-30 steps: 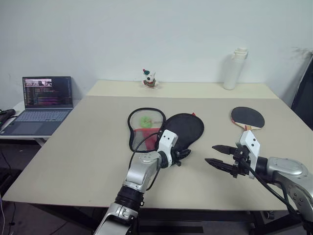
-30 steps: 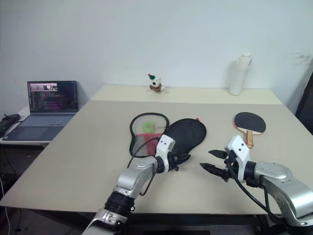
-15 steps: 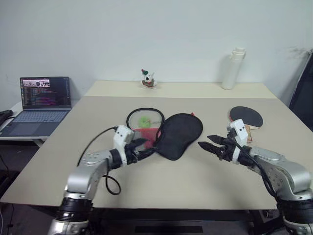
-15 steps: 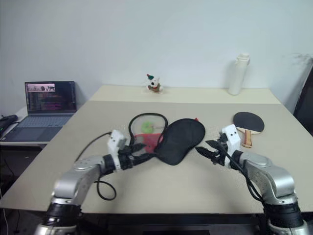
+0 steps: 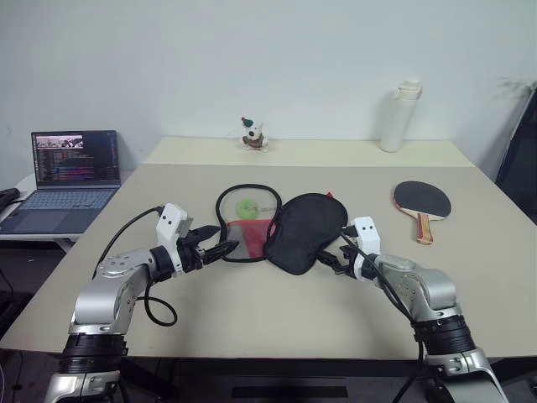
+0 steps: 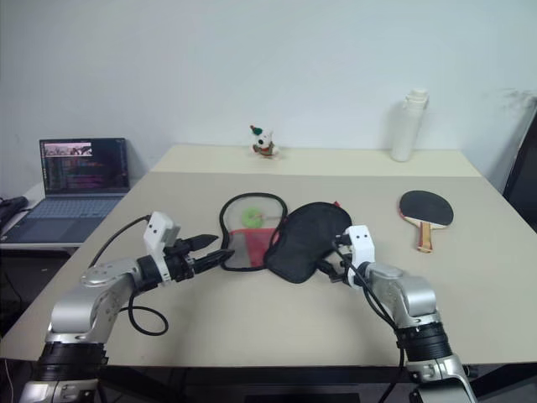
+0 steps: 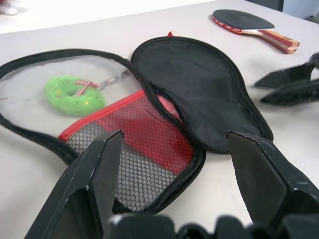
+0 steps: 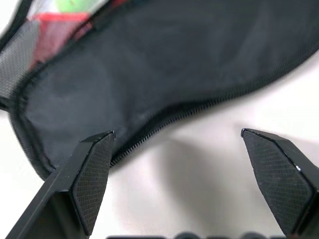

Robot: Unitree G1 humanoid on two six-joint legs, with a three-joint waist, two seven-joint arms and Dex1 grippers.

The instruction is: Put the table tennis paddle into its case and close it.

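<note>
- The case (image 5: 281,232) lies unzipped in the middle of the surface (image 5: 252,319), its two halves splayed apart.
- Its black half (image 7: 199,89) sits toward the right; the clear half with red mesh (image 7: 144,144) sits toward the left.
- A green ring (image 7: 75,93) lies in the clear half.
- The left tool (image 5: 216,245) hovers just beside the mesh half, fingers spread, gripping nothing.
- The left wrist view looks between those fingers (image 7: 99,169) straight at the red mesh.
- The right tool (image 5: 330,260) sits at the near edge of the black half, fingers spread wide, nothing between them.
- The right wrist view shows the black fabric and its zip edge (image 8: 164,122) between the fingers (image 8: 92,174); whether they touch it cannot be told.
- The paddle (image 5: 422,202) lies flat, well apart from the case, on the right side of the surface, handle pointing toward the robot.
- At the far edge stand a white bottle (image 5: 399,116) and a small figurine (image 5: 252,134).
- A laptop (image 5: 70,179) sits open on a side desk to the left.
</note>
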